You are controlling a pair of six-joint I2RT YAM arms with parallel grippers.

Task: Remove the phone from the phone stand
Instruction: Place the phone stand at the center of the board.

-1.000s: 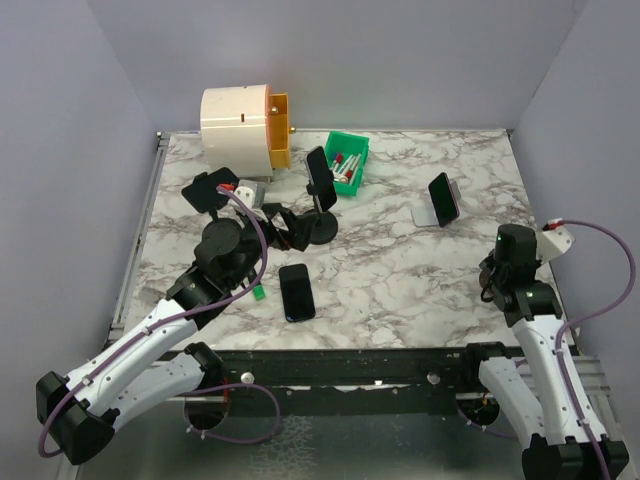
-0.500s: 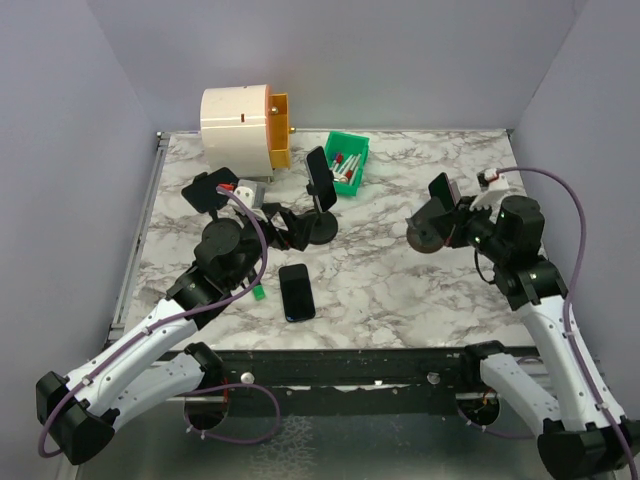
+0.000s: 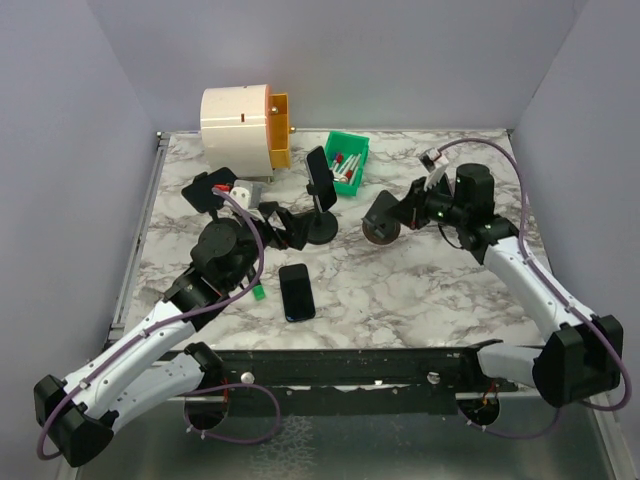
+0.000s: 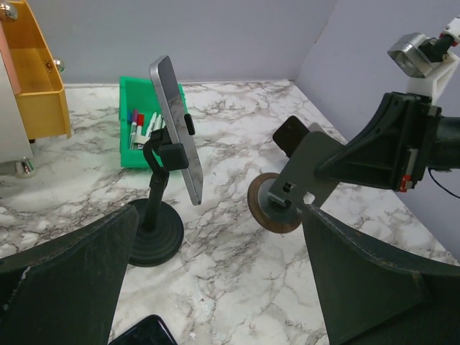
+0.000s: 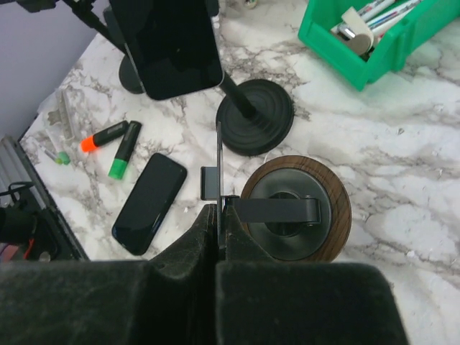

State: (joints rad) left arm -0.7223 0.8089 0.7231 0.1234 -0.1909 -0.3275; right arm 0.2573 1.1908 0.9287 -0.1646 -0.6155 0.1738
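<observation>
A black phone (image 3: 319, 172) is clamped upright on a black phone stand (image 3: 321, 228) with a round base; both also show in the left wrist view, phone (image 4: 176, 129) and stand (image 4: 151, 233). My left gripper (image 3: 283, 226) stands open just left of that stand's base, its fingers (image 4: 65, 287) wide apart with nothing held between them. My right gripper (image 5: 219, 215) is shut on the thin back plate of a second stand with a wooden-rimmed round base (image 3: 382, 226), holding it tilted right of the black stand. No phone sits on that held stand (image 5: 295, 208).
A second black phone (image 3: 296, 292) lies flat near the front. A green bin of markers (image 3: 347, 160) and a white and orange drawer unit (image 3: 245, 125) stand at the back. Loose markers (image 5: 115, 144) lie by the flat phone.
My right arm has swung left from the table's right side towards the middle, carrying the wooden-base stand. The left arm and the phone on the black stand have not moved.
</observation>
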